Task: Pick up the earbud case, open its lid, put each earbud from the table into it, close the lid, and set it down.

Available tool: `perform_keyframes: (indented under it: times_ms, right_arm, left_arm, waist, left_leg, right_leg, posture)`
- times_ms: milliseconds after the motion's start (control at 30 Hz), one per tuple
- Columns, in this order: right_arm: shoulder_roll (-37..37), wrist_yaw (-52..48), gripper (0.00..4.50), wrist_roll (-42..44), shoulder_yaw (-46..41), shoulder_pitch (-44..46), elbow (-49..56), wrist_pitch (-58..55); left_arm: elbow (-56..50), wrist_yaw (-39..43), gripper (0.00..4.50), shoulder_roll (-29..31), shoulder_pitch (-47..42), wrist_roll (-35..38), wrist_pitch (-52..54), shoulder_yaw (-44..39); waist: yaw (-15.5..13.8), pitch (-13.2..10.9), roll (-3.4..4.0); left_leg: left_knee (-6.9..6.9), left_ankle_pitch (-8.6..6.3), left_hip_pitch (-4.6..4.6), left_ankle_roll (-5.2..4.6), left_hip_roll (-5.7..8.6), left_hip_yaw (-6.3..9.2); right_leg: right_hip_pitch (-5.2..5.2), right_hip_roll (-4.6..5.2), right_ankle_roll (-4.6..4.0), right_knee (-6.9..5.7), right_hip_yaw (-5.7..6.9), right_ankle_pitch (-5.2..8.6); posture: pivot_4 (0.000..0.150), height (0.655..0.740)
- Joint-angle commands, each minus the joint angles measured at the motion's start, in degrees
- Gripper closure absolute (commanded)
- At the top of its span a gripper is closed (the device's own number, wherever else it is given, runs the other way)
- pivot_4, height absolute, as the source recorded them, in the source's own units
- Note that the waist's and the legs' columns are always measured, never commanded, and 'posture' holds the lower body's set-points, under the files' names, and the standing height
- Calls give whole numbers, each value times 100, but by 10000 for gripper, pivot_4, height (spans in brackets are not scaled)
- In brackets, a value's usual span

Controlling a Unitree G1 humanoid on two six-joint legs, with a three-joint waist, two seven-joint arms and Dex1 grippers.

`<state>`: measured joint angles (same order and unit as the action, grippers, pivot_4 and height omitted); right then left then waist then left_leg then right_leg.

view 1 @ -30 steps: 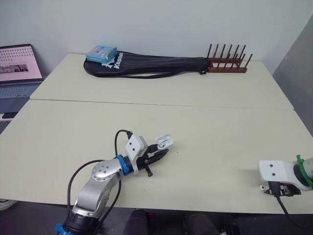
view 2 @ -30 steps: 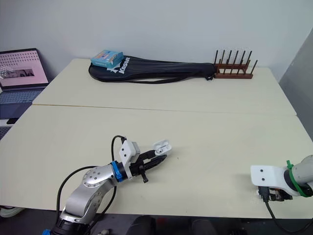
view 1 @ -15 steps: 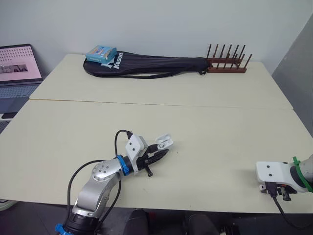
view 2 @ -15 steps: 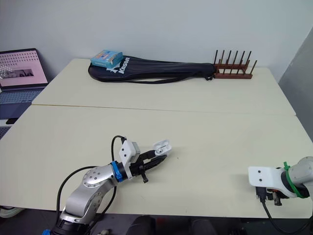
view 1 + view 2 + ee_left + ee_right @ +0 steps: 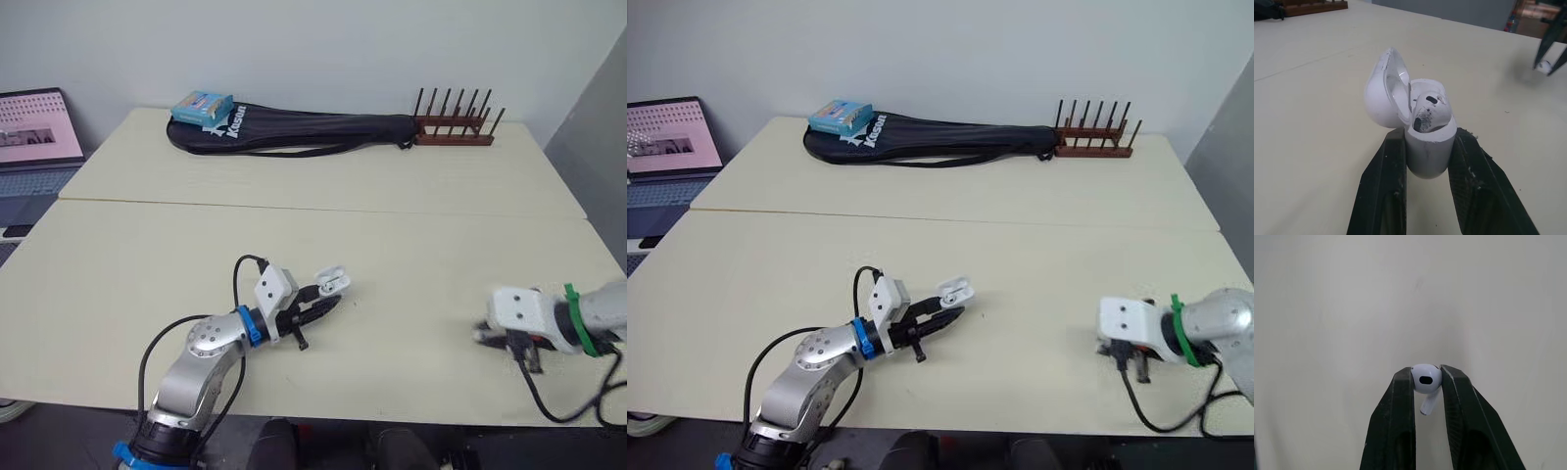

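Just changed: my right gripper point(image 5: 1426, 372) has swung in from the near right edge of the table point(image 5: 411, 245) toward the middle. It's blurred, so I take it to be travelling right now.
Right side: its fingers are pinching an earbud point(image 5: 1425, 378) by the head, stem hanging down between them.
Left side: my left gripper point(image 5: 1427, 142) is pressed round the body of the earbud case point(image 5: 1430, 156), near left of centre. It's barely shifted from a second ago.
Case: the lid point(image 5: 1383, 93) is tipped back, open as before. One seated earbud point(image 5: 1428, 105) looks to be in already.
Gap: the grippers are closer than they were, though well apart yet.
Meaning: I read this as the carry of the last earbud. Once it's in, only closing the lid and setting the case down remain.
Next: I need the stem lined up over the free well.
Risk: with so small a pinch, the bud could twist.
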<state>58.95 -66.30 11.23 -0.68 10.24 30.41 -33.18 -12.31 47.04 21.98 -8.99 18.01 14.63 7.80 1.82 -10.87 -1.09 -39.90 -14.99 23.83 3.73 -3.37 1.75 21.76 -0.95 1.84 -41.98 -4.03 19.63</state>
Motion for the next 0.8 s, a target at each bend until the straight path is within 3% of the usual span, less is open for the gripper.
perform_keyframes:
  times_ms: [33,167,367,633,800]
  right_arm:
    - [-965,685,40981,629,-60,559,296,-159]
    - [-2298,1615,40981,874,3,810,457,15]
    - [-3576,2459,40981,759,623,691,391,422]
    - [-4266,2993,40981,378,1017,659,-291,1256]
    - [-4190,3000,40981,226,1014,650,-610,1642]
  left_arm:
    - [133,105,37075,-104,-294,144,-183,-47]
    - [307,130,37075,-194,-550,119,-227,-54]
    - [306,192,37075,-275,-810,345,66,-97]
    - [415,352,37075,-147,-968,474,216,-145]
    - [468,408,37075,-101,-1003,480,220,-168]
  waist:
    - [-5,0,0]
    - [-10,0,-1]
    - [-16,1,1]
    - [-11,1,1]
    - [-10,1,1]
  left_leg:
    - [0,0,1,0,0,1]
    - [2,0,9,0,4,9]
    - [3,0,15,1,2,19]
    - [3,0,15,1,1,22]
    - [4,0,16,1,0,21]
  right_leg:
    - [0,0,0,0,1,0]
    - [5,3,-1,-1,8,-1]
    - [12,3,-2,-9,18,-1]
    - [13,0,-2,-13,21,-1]
    - [17,-1,-2,-13,21,-1]
  posture:
    - [1500,6787]
    - [1500,6787]
    - [1500,6787]
    - [1500,6787]
    - [1500,6787]
